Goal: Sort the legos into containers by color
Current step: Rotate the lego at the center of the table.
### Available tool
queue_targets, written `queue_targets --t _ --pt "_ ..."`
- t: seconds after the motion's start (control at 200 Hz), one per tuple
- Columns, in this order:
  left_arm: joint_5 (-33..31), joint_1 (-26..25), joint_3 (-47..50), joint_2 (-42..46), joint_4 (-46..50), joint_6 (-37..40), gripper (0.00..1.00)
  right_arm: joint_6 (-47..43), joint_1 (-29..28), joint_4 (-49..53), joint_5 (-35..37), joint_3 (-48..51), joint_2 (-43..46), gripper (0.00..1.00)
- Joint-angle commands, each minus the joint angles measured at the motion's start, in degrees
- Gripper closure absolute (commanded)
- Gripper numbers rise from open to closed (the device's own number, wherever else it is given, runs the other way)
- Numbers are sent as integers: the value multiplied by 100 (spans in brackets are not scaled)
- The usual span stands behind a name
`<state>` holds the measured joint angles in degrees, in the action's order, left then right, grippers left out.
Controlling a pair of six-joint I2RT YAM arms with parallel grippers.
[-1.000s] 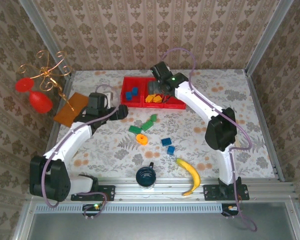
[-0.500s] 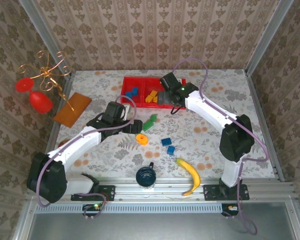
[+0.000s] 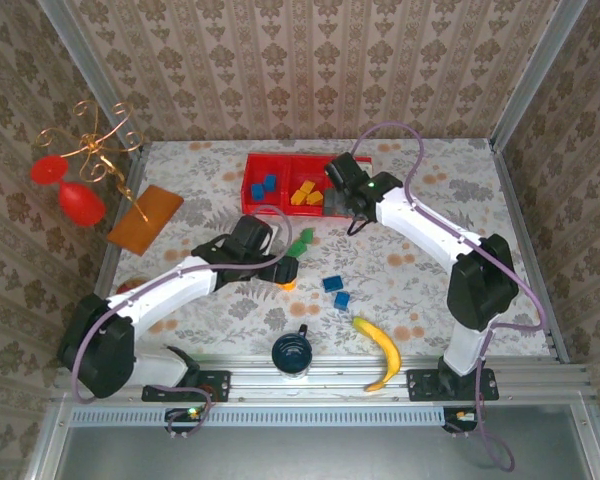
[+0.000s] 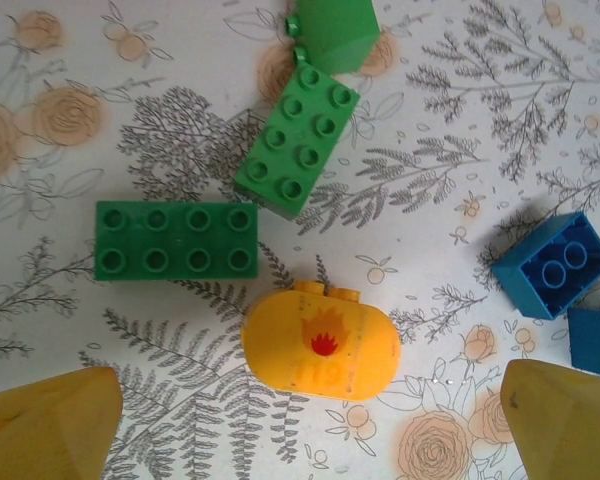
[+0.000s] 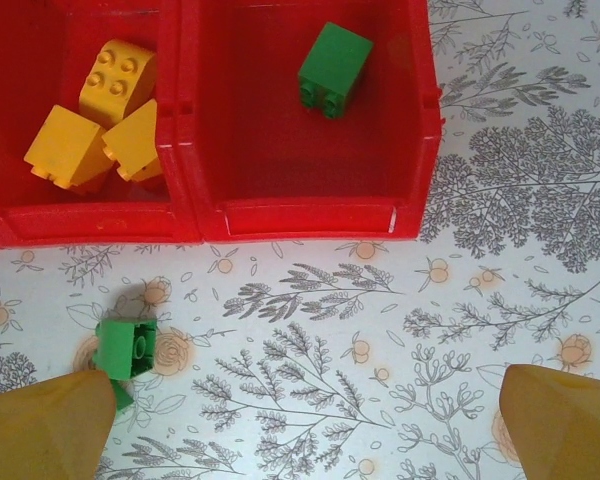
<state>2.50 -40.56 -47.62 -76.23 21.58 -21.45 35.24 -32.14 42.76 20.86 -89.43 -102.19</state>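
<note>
Left gripper [image 4: 300, 425] has slid over 1 orange lego [image 4: 320, 342], jaws released. Right gripper [image 5: 300, 425], also released, has left the tray [image 5: 310, 218].

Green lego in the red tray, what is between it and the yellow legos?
In the right wrist view, the bright-red plastic tray's divider wall stands between the small green lego brick and the yellow lego bricks.

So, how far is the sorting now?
Done: blue bricks, yellow bricks and one green brick lie in separate compartments of the tray. In hand: nothing; the left gripper hovers open over the orange brick, the right gripper is open. Left on the table: that brick, three green ones, two blue ones.
</note>
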Motion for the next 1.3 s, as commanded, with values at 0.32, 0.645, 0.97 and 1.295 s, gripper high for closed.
queue_targets --t 0.32,0.645,0.97,1.295 --pt "-426 -154 -54 -504 214 -392 0 209 32 118 346 592 621 0" --pt "-452 -82 -254 -947 180 -483 0 150 102 98 315 585 561 0" --pt "-414 -71 -498 -1357 188 -406 0 171 129 31 271 636 534 0" --pt "-389 -77 -637 -1612 307 -364 0 220 129 -55 165 699 516 0"
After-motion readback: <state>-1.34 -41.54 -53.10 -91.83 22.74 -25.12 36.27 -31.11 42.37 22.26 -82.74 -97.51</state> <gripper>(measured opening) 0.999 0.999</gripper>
